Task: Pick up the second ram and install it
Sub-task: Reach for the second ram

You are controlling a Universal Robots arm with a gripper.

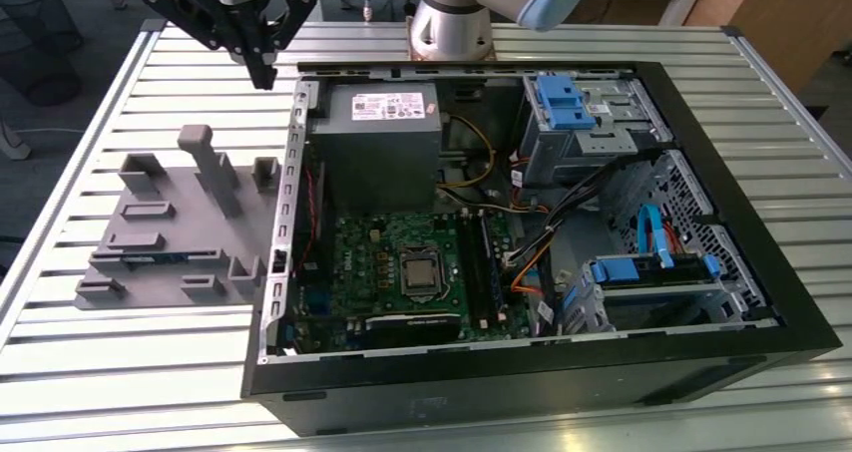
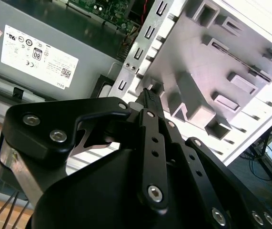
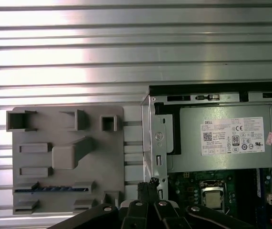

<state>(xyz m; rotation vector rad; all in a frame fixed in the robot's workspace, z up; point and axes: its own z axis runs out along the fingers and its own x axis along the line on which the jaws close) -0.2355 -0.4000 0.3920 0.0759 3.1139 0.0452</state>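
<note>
One gripper (image 1: 262,71) serves this cell, so the question of which arm is nearer does not arise.

Reading the exterior view from its left:

1. The grey holder tray (image 1: 147,188) lies flat on the slatted table (image 1: 120,372), just beside the open computer case (image 1: 533,377). Tray and case do not touch.
2. The second ram (image 1: 171,257) sits on edge in a slot near the tray's 6 o'clock edge. It shows as a thin dark strip. Its long axis runs from 9 o'clock to 3 o'clock.
3. The gripper hangs above the table beyond the tray's 12 o'clock edge, close to the far left corner of the case. Its fingers (image 2: 150,98) are drawn together tip against tip and nothing is between them. The jaws are fully closed and empty.
4. From the jaws, the second ram lies toward 7 o'clock and is well apart from them. No part of the gripper touches the stick or the tray.
5. Inside the case, the power supply (image 1: 379,143) occupies the 12 o'clock end. The motherboard (image 1: 386,262) lies below it toward 6 o'clock.
6. The long black memory slots (image 1: 476,262) run from 12 o'clock to 6 o'clock, roughly crosswise to the stick's present axis.

Judgement: the pick-up has not yet been made, because the stick rests untouched in its holder.
</note>
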